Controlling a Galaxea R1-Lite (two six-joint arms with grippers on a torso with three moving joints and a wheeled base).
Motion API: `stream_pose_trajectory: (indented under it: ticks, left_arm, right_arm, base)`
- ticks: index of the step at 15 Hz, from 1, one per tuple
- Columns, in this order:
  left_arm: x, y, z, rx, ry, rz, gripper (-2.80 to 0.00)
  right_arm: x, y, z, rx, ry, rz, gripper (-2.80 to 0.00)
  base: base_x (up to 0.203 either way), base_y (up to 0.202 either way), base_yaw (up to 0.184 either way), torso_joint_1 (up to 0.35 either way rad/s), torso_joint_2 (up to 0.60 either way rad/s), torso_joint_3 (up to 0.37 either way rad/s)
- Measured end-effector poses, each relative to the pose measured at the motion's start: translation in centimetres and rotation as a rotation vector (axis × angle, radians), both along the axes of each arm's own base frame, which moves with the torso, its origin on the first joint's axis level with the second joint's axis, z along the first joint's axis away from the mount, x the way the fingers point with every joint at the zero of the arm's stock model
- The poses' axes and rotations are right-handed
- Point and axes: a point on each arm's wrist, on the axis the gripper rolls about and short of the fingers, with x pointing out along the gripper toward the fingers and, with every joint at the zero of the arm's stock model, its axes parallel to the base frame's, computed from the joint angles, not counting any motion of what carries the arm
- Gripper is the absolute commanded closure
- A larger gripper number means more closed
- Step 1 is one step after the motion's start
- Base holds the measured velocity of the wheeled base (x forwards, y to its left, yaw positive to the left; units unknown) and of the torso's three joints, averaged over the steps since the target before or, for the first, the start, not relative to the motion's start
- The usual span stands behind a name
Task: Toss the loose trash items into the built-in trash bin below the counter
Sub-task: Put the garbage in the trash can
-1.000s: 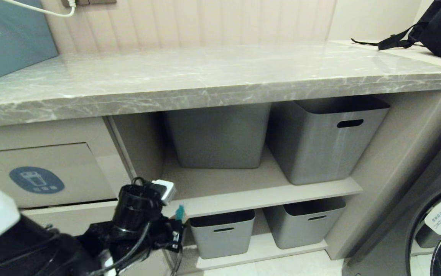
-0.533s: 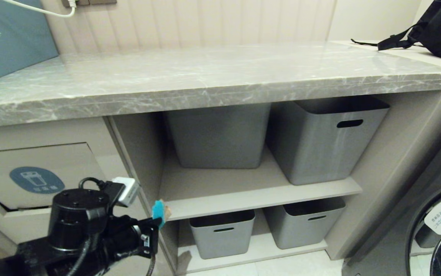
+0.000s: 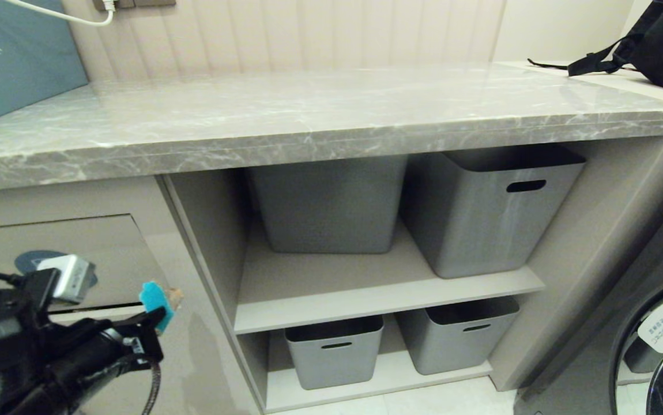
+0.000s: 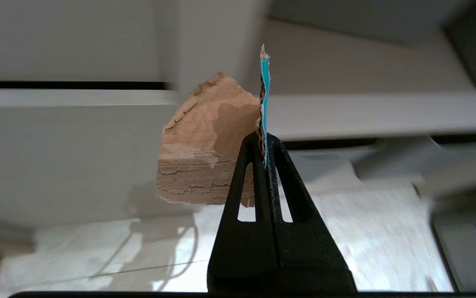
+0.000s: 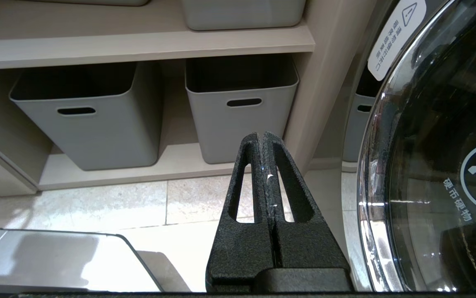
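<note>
Cardboard scrap with teal-blue patch (image 3: 155,297) sits pinched in the left gripper (image 3: 158,314) beside the bin flap (image 3: 95,253), not yet dropped; right gripper (image 5: 265,138) closed, empty.

Scrap (image 4: 205,161) brown, teal-blue face; counter (image 3: 308,121) grey, white veining; tubs (image 3: 481,213) grey; flap (image 3: 95,253) beige.

left arm (image 3: 49,357): black housing, looped black cables, white wrist block | left gripper (image 4: 265,145): black slotted triangular fingers | right gripper (image 5: 264,138): black textured slotted fingers
</note>
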Motion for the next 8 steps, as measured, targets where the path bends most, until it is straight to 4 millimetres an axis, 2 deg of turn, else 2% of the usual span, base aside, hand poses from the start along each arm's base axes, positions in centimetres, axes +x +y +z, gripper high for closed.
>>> stream_pose_trajectory:
  ticks: [4, 8]
  left_arm:
    - [-1.5, 4.5, 0.8, 0.070, -0.068, 0.145, 0.00]
    - [-3.5, 5.4, 0.5, 0.171, -0.101, 0.129, 0.00]
  right_arm:
    - [0.0, 0.0, 0.0, 0.000, 0.000, 0.000, 0.00]
    - [0.0, 0.0, 0.0, 0.000, 0.000, 0.000, 0.00]
  base:
    - [0.000, 0.000, 0.000, 0.000, 0.00, 0.000]
    - [0.000, 0.000, 0.000, 0.000, 0.00, 0.000]
